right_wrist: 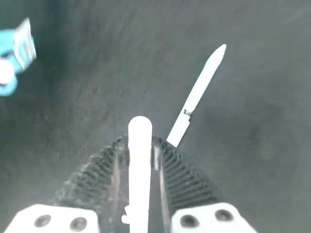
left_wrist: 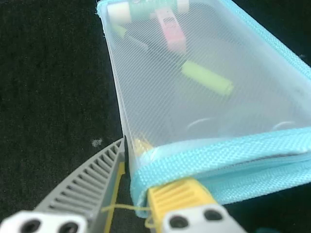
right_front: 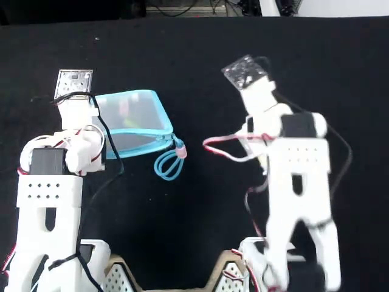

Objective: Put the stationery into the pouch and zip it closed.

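Left end effector (left_wrist: 141, 170) clenched on corner of mesh pouch (left_wrist: 204, 111), stationery (left_wrist: 206, 77) inside. Right end effector (right_wrist: 140, 144) grasping white pen (right_wrist: 140, 128); second white pen (right_wrist: 197, 94) lying on table (right_wrist: 257, 155).

Worktop (right_front: 200, 207) under black matte cloth, spanning the high view from side to side. The cloth's far edge runs straight near the top. Behind it is a dark strip with a tangle of cables (right_front: 182, 7). To the right is a bright white surface (right_front: 340, 7), nature unclear. Close up, the cloth weave shows faintly, with a small pale lint speck (left_wrist: 96, 142) lying on it. Light soft and even, slight grey sheen on the cloth.
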`<act>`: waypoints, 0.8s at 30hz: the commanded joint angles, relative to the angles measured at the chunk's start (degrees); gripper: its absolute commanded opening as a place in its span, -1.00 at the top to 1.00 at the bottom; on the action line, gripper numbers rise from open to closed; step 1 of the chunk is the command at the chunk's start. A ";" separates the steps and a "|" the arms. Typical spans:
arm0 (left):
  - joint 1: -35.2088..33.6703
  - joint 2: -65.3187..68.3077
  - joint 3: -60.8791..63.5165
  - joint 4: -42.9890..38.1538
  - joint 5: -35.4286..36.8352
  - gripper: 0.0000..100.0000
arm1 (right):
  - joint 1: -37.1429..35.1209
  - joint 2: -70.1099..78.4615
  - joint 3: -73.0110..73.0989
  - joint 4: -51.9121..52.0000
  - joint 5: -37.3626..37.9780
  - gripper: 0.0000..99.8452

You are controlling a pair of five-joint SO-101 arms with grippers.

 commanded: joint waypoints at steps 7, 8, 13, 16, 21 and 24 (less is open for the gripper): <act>0.48 0.53 0.84 1.05 -0.09 0.94 | -7.12 -19.21 -3.12 -3.96 -22.59 0.98; 0.48 0.53 0.84 1.05 -0.09 0.94 | -8.79 -20.53 -3.12 -4.84 -23.65 0.98; 0.48 0.53 0.84 1.05 -0.09 0.94 | -18.29 -26.95 -3.12 -9.58 -27.25 0.98; 0.48 0.53 0.84 0.97 -0.09 0.94 | -23.65 -30.99 -3.12 -13.19 -28.57 0.98; 0.57 0.53 1.98 -0.53 -0.09 0.94 | -34.29 -34.95 -2.07 -21.89 -30.86 0.98; 0.57 0.53 1.98 -0.62 -0.09 0.94 | -39.21 -36.00 2.15 -27.16 -30.77 0.98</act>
